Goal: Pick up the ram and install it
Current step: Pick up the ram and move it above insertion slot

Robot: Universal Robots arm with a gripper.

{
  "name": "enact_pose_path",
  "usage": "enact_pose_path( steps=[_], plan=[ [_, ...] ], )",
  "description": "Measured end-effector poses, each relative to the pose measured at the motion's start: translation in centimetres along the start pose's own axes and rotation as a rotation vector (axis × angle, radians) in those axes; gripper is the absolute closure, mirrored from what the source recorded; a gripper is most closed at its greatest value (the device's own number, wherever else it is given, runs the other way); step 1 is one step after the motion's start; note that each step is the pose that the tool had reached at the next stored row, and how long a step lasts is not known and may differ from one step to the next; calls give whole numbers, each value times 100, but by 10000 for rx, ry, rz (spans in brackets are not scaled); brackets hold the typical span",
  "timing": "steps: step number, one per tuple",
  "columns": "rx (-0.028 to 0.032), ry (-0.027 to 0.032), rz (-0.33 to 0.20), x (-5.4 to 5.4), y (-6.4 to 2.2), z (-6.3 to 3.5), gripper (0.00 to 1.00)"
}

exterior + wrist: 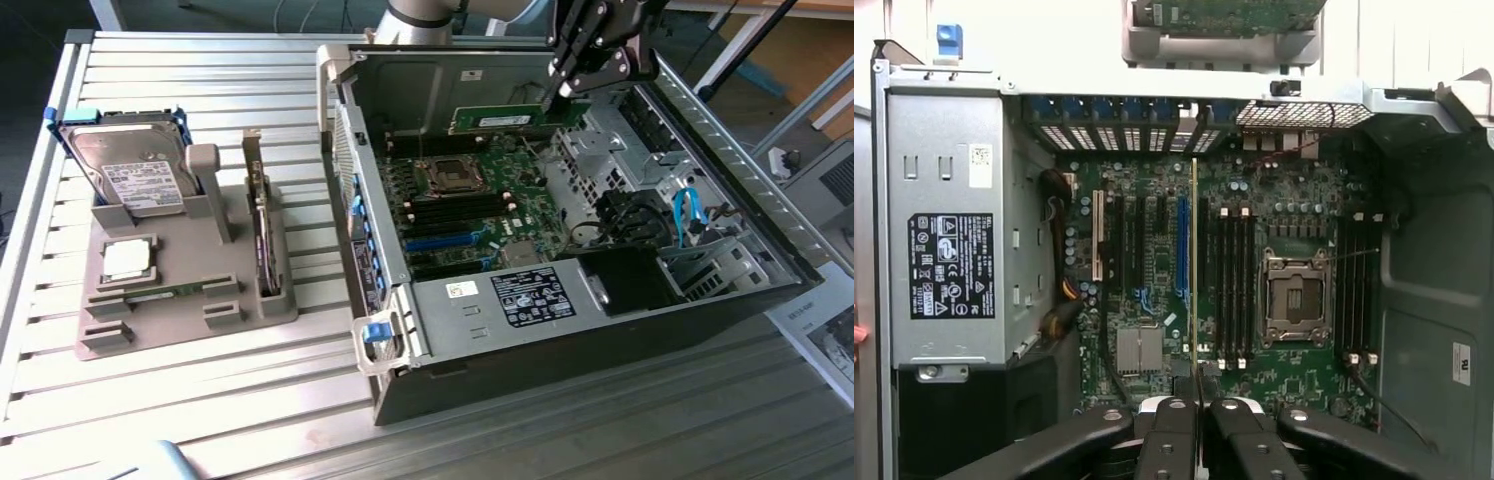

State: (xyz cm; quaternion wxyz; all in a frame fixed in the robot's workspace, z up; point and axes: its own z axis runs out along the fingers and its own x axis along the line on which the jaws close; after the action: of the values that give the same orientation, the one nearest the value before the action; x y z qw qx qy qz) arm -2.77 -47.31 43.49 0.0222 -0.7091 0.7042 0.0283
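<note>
The ram [514,118] is a long green stick held level above the open computer case [747,170], over the far end of the motherboard [467,200]. My gripper [577,88] is shut on the ram's end at the exterior view's right. In the wrist view the ram [1195,260] shows edge-on as a thin line running out from between my black fingers [1166,425], with the gripper [1197,410] shut on it. It hangs over the board beside the black memory slots [1232,285] and the processor socket [1294,300], apart from them.
A grey fixture tray [160,330] at the exterior view's left holds a hard drive [134,170], a square silver processor [127,258] and an upright expansion card [260,230]. The power supply [534,295] and blue cables [687,215] sit inside the case.
</note>
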Motion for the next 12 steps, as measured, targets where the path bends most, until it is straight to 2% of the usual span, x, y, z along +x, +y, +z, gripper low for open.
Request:
enact_pose_path(
  steps=[12],
  plan=[
    [0,1,0,-228,-30,29,88]
  ],
)
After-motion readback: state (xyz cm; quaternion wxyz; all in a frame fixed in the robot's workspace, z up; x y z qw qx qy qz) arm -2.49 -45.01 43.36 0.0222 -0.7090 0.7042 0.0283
